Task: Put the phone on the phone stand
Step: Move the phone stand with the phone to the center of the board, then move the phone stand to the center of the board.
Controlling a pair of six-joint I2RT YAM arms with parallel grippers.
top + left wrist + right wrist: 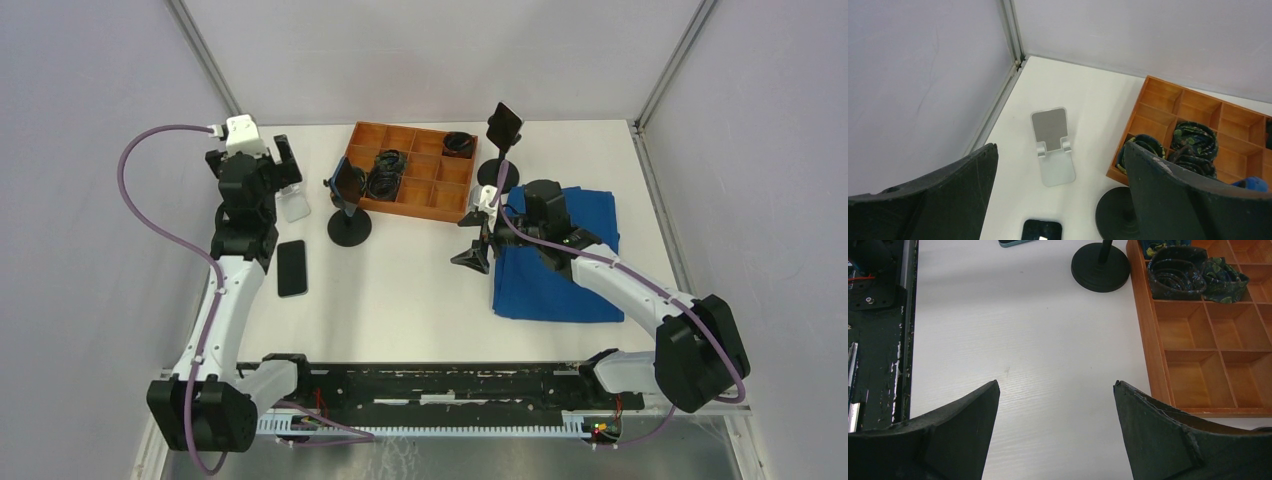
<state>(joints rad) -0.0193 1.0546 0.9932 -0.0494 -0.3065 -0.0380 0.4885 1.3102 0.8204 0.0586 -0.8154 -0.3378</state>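
The black phone (291,268) lies flat on the white table at the left, and only its top edge (1042,231) shows in the left wrist view. Just beyond it stands the silver phone stand (293,206), its tilted back plate and two small lips facing my left wrist camera (1053,145). My left gripper (287,172) hovers above the stand, open (1060,146), with nothing between its fingers. My right gripper (472,257) is open (1056,383) high over bare table near the middle, far from the phone.
A black round-based holder (349,226) stands right of the phone stand, close to my left gripper's right finger in the view. Behind it is an orange compartment tray (447,205) holding dark coiled items (1193,142). A second black stand (497,170) and a blue cloth (560,280) are at the right.
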